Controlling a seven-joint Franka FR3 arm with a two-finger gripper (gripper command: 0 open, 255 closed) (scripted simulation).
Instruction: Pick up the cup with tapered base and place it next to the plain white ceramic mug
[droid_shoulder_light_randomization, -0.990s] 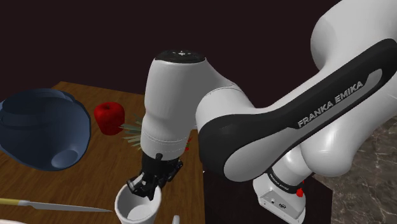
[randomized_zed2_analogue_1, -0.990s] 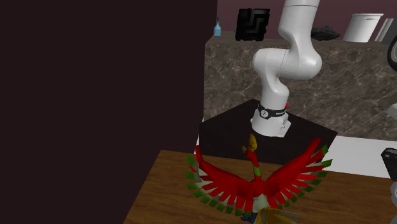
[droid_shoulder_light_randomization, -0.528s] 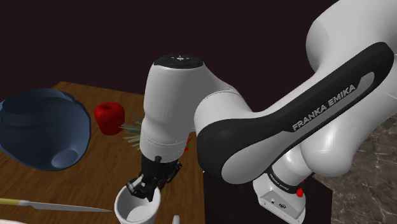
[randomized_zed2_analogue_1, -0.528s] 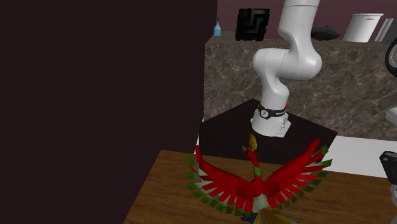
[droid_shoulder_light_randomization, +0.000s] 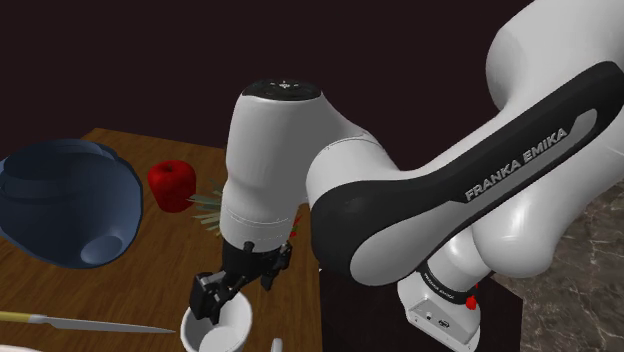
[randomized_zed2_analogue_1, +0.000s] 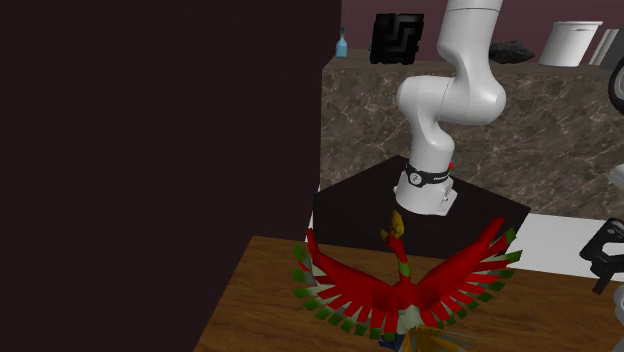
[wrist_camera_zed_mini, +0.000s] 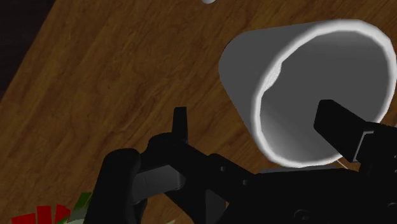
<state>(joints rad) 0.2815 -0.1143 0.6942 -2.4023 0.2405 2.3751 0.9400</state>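
Note:
A white cup (droid_shoulder_light_randomization: 216, 330) that narrows toward its base stands upright on the wooden table (droid_shoulder_light_randomization: 120, 280) at the bottom edge of the shoulder view. My black gripper (droid_shoulder_light_randomization: 238, 285) hangs just above its rim, open. In the wrist view the cup (wrist_camera_zed_mini: 299, 57) lies under the open gripper (wrist_camera_zed_mini: 257, 121): one finger (wrist_camera_zed_mini: 337, 124) is over its mouth, the other finger (wrist_camera_zed_mini: 181, 124) is outside its wall, and neither clasps it. A small white thing (droid_shoulder_light_randomization: 276, 345) peeks in beside the cup; what it is I cannot tell.
A large dark blue pot (droid_shoulder_light_randomization: 65, 200) sits at the shoulder view's left, a red apple (droid_shoulder_light_randomization: 172, 185) behind it, and a knife (droid_shoulder_light_randomization: 80, 323) lies at the lower left. A red winged bird figure (randomized_zed2_analogue_1: 400, 285) stands on the table near the stand (randomized_zed2_analogue_1: 420, 215).
The fingers, shut on the cup's rim before, have spread apart and let go of it. The cup stays where it stood.

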